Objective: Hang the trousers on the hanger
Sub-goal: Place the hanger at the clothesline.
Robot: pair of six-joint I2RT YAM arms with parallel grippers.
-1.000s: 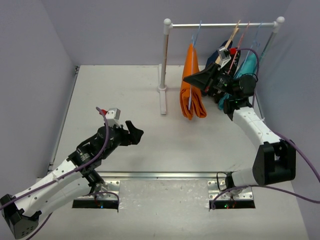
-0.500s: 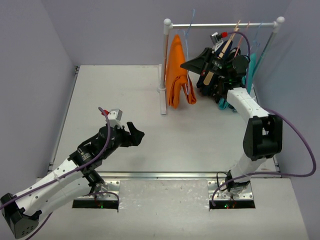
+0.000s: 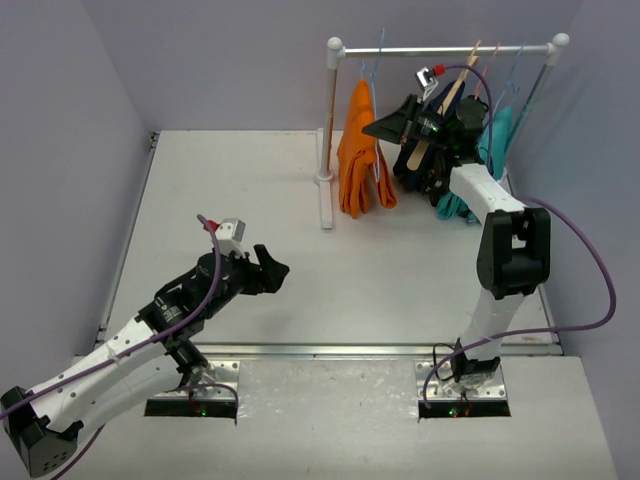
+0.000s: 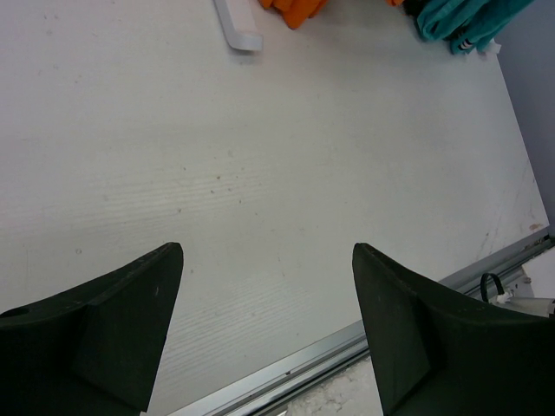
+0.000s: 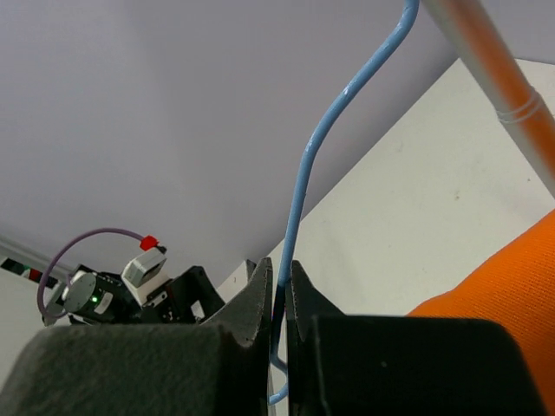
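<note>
The bright orange trousers [image 3: 359,160] hang folded over the thin pale blue wire hanger [image 3: 376,68], whose hook sits at the white rail [image 3: 445,48] near its left end. My right gripper [image 3: 378,128] is raised beside the trousers and shut on the hanger's side wire; in the right wrist view the blue wire [image 5: 323,139] runs up from between the closed fingers [image 5: 258,290] toward the rail, with orange cloth [image 5: 512,277] at the lower right. My left gripper [image 3: 272,268] is open and empty low over the table; its view shows a strip of orange [image 4: 290,9] and some teal cloth.
The rack's left post [image 3: 328,130] stands just left of the trousers. A tan wooden hanger [image 3: 440,110], a pink wire hanger [image 3: 488,62], a dark garment [image 3: 425,165] and a teal garment [image 3: 492,140] hang to the right. A metal rail [image 3: 330,350] crosses the near table edge.
My right gripper has lifted the hanger and trousers up and leftward to the rail. The trousers now hang higher and closer to the left post. The left arm has barely moved.
</note>
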